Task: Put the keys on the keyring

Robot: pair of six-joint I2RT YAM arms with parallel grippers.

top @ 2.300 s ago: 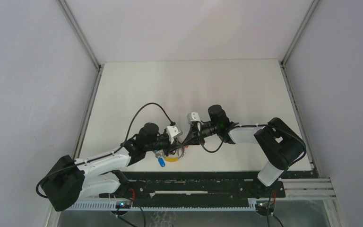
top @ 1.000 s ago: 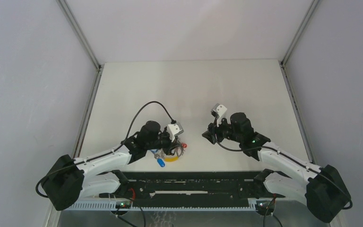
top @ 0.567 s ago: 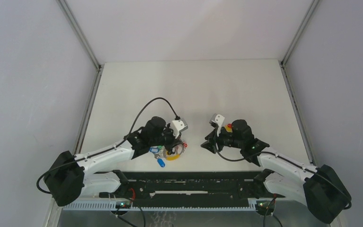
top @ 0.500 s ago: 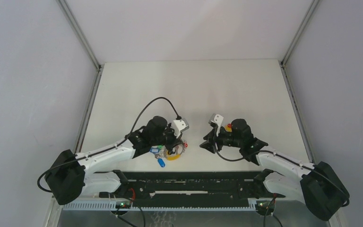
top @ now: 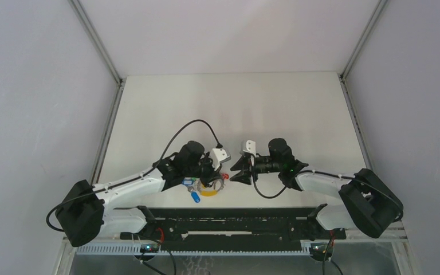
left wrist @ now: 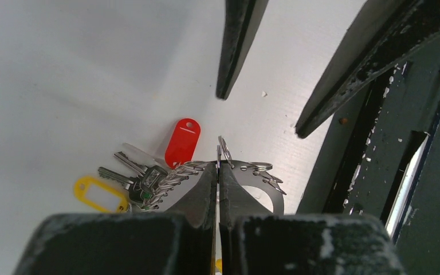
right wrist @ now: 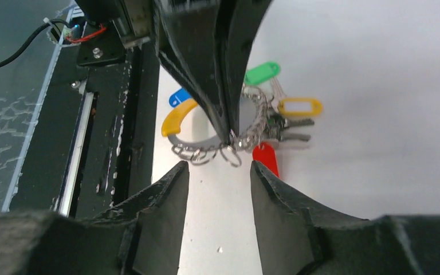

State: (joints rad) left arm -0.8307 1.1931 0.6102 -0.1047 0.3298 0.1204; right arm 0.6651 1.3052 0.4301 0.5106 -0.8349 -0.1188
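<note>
Right tool now nearer, keyring just beyond its tips.

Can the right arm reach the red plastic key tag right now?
Probably yes: the open right fingers face the red plastic key tag across bare table, though the shut left fingers crowd it.
</note>
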